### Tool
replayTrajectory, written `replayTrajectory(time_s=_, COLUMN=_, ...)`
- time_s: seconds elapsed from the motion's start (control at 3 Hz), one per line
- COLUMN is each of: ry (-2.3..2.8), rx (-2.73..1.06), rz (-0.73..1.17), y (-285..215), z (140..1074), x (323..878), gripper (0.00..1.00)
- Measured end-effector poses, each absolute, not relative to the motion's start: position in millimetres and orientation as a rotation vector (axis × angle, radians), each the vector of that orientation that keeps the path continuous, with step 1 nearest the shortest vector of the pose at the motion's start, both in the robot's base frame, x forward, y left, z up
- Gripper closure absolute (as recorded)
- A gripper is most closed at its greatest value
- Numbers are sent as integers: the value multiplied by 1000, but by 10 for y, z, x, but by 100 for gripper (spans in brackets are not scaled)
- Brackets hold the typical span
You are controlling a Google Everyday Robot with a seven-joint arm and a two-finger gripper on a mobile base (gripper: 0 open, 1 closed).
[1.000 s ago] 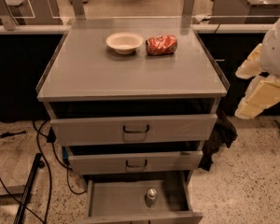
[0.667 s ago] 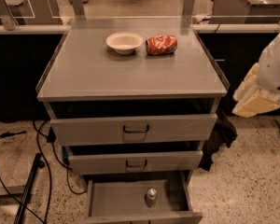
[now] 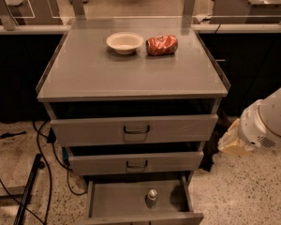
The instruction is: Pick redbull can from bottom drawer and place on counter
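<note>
The redbull can (image 3: 151, 198) is being presented upright in the pulled-out bottom drawer (image 3: 107, 204) — so reachable from above — while the gripper (image 3: 233, 139) is being held low off the cabinet's right side, well apart from it, state not tellable, the counter surface (image 3: 131, 76) being shared by bowl (image 3: 125, 42) and crushed can (image 3: 162, 45).
</note>
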State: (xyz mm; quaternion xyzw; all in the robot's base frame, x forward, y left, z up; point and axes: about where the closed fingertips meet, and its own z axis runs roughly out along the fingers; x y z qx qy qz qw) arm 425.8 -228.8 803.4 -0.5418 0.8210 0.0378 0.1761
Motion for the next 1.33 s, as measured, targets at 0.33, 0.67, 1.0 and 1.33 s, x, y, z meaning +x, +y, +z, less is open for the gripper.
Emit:
replayTrajectory(time_s=0.33, ry=2325, rx=-1541, rz=99, y=-2300, z=8021, x=4250, gripper=100)
replayTrajectory(time_s=0.67, ry=2323, rx=-1553, rz=69, y=-2350, z=7885, x=4240, gripper=100)
replayTrajectory(time_s=1.0, ry=2327, rx=-1554, rz=105, y=-2418, z=7412, x=4174, gripper=100)
replayTrajectory(time_s=1.33, ry=2310, rx=-1454, rz=225, y=-2409, z=6300, x=4347, gripper=100)
